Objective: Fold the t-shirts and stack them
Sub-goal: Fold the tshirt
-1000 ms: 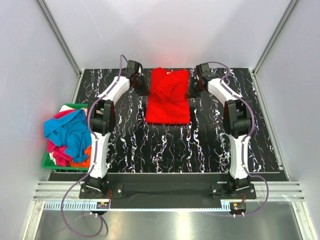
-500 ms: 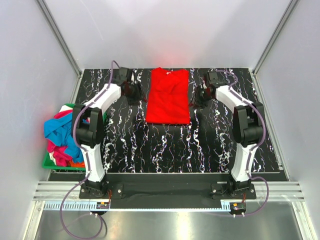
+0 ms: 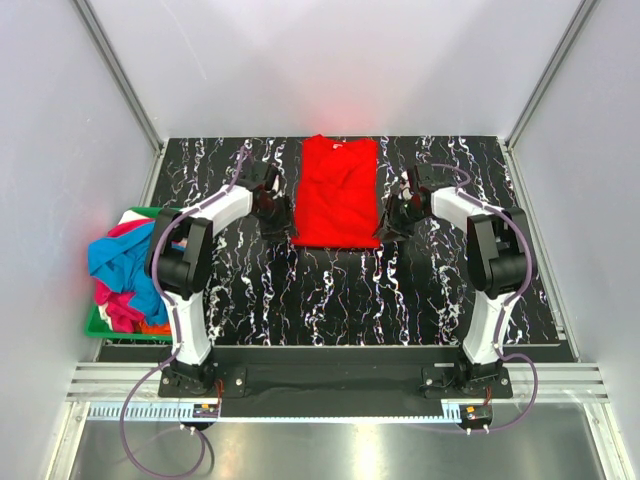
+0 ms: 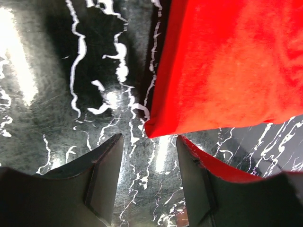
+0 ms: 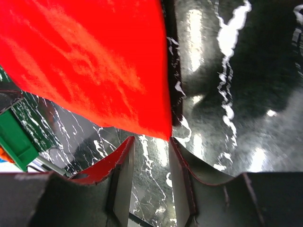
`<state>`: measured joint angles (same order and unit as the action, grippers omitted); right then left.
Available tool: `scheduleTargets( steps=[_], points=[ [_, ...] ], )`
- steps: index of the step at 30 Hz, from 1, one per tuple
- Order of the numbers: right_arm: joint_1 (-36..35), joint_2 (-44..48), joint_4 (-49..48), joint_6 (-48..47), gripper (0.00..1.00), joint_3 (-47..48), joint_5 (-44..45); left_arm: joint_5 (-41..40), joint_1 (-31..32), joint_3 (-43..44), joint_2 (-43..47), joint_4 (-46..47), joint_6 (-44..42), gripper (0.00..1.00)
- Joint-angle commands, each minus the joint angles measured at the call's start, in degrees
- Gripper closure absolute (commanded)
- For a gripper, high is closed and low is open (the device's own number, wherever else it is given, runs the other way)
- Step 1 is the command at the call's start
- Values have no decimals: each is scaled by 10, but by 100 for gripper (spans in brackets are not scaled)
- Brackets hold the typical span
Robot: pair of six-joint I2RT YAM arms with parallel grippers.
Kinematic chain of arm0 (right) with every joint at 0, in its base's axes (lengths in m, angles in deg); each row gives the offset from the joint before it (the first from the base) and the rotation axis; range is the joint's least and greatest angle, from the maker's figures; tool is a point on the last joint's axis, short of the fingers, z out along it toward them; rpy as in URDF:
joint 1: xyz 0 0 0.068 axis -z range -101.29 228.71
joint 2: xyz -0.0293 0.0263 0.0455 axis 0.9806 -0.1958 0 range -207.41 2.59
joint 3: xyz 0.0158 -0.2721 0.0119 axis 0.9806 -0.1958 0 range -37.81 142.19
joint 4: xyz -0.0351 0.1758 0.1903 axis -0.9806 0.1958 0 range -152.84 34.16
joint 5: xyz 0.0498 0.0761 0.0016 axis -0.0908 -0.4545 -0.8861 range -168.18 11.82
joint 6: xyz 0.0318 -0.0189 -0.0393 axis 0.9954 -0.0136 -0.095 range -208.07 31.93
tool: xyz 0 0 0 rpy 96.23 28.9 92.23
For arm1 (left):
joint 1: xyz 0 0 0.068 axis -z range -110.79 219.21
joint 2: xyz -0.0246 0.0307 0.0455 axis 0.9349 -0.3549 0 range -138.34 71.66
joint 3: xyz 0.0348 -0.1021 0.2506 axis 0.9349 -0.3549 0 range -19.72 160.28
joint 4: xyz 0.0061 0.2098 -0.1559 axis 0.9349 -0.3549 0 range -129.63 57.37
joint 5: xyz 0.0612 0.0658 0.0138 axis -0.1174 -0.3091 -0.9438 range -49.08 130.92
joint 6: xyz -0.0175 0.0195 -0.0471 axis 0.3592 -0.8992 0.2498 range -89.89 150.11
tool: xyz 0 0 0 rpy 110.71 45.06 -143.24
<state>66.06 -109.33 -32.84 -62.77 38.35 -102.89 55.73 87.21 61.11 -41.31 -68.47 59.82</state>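
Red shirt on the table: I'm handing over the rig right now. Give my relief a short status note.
Left gripper: open, empty, low at the near left corner of the red shirt.
Right gripper: open, empty, at the near right corner.
The red shirt lies flat mid-way across the table, no sleeves showing, apparently folded in to a long strip.
The other shirts, blue, pink and orange, are heaped in the green bin at the left edge.
Left to do: probably grip both near corners, fold the strip over, then fold and stack the rest.
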Motion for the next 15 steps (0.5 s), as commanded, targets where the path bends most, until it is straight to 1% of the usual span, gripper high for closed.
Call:
scheduleTargets(
  steps=[1, 4, 5, 6, 7, 8, 11, 12, 14, 15],
  points=[
    [-6, -14, -37, -15, 58, -7, -42, 8, 8, -1, 0, 28, -12, 47],
    [-6, -22, -47, -16, 58, -16, -51, 12, 9, -2, -14, 31, -12, 50],
    [-6, -23, -51, -15, 59, -19, -51, 14, 9, -1, -17, 31, -12, 57],
    [-7, -25, -56, -16, 59, -25, -50, 17, 9, 0, -21, 31, -12, 67],
    [-6, -27, -57, -16, 59, -27, -51, 19, 9, -1, -23, 31, -12, 67],
    [-6, -29, -57, -17, 59, -29, -51, 22, 9, 0, -23, 33, -10, 76],
    [-6, -31, -71, -17, 62, -36, -51, 29, 9, -1, -24, 34, -8, 91],
    [-6, -31, -78, -15, 74, -37, -56, 26, 10, -2, -24, 33, -6, 100],
    [-6, -33, -82, -12, 90, -38, -65, 21, 9, -8, -22, 33, -5, 100],
    [-6, -29, -84, -8, 99, -43, -61, 17, 10, -11, -16, 32, -4, 100]
  ],
)
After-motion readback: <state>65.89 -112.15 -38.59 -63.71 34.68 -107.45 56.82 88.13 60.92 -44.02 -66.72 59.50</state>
